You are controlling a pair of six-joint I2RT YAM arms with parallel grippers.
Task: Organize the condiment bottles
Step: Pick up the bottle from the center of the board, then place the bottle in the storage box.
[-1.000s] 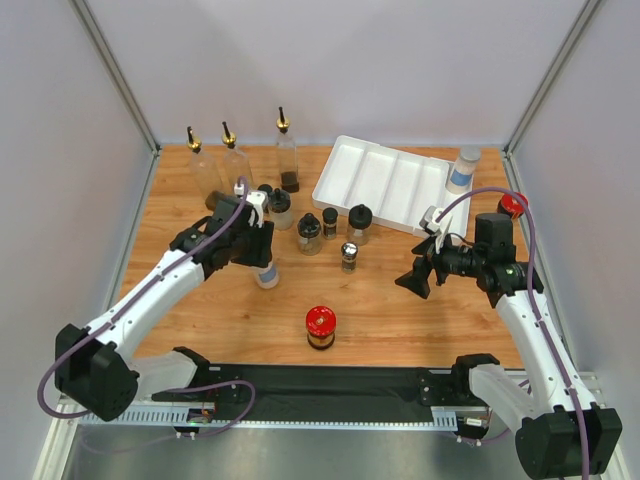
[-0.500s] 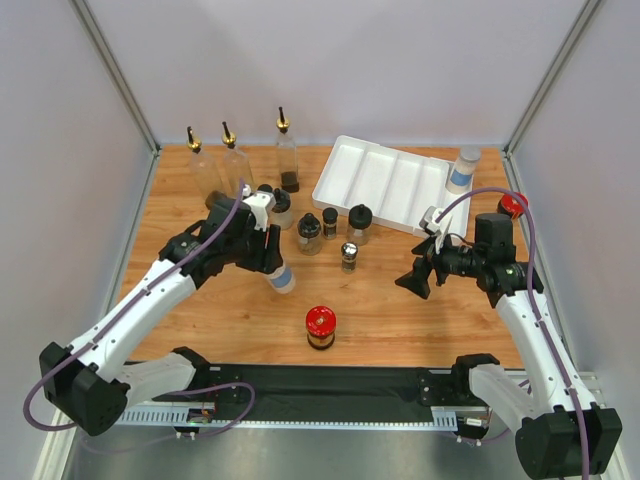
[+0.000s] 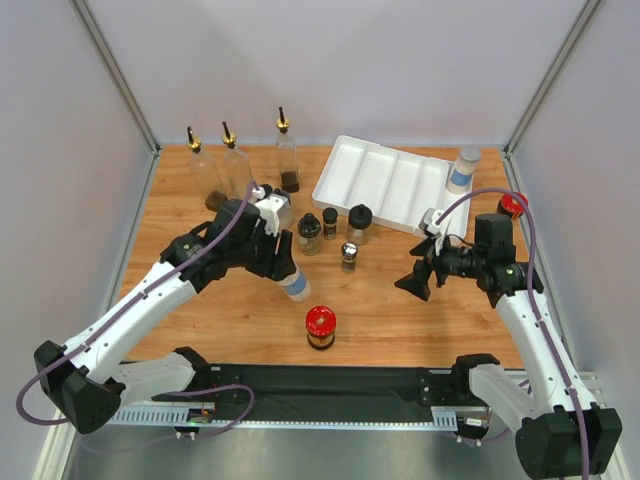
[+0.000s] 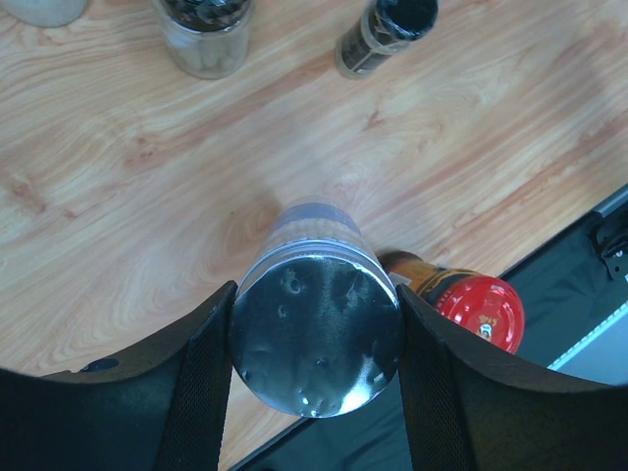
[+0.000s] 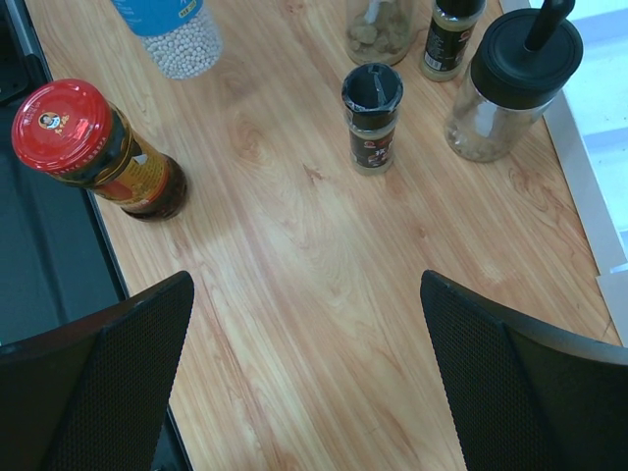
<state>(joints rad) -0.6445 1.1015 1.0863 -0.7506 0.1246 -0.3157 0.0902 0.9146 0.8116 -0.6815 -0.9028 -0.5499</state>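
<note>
Since the picture of one second ago, the left gripper (image 3: 283, 268) has moved up, to the right and a little toward the near edge, and the silver-lidded shaker (image 4: 316, 339) has come with it. The two black fingers (image 4: 201, 383) press on both sides of the shaker just under its lid, so it is firmly grasped. The shaker is tilted, with its blue-labelled lower end pointing away from the wrist. I cannot tell if this end touches the table (image 3: 230, 310).

Near that lower end, toward the near edge, a red-lidded jar (image 3: 320, 327) stands upright and apart from the shaker. On the far side of the gripper is a group of small jars. A black-capped jar (image 3: 309, 234) is the nearest, and then come a narrow dark jar (image 3: 330, 222), a grinder jar (image 3: 349, 256) and a jar with a black pourer lid (image 3: 359, 224). Further behind, three tall pourer bottles (image 3: 236, 165) stand along the far edge.

The right gripper (image 3: 417, 277) has not moved. Its jaws are wide apart with nothing between them, and it hangs above bare wood. The grinder jar is straight ahead of it. Beyond this gripper, toward the far edge, lies the white tray (image 3: 385, 185). A second shaker (image 3: 462, 170) stands in the right end of the tray. Another red lid (image 3: 512, 205) shows behind the right wrist.
</note>
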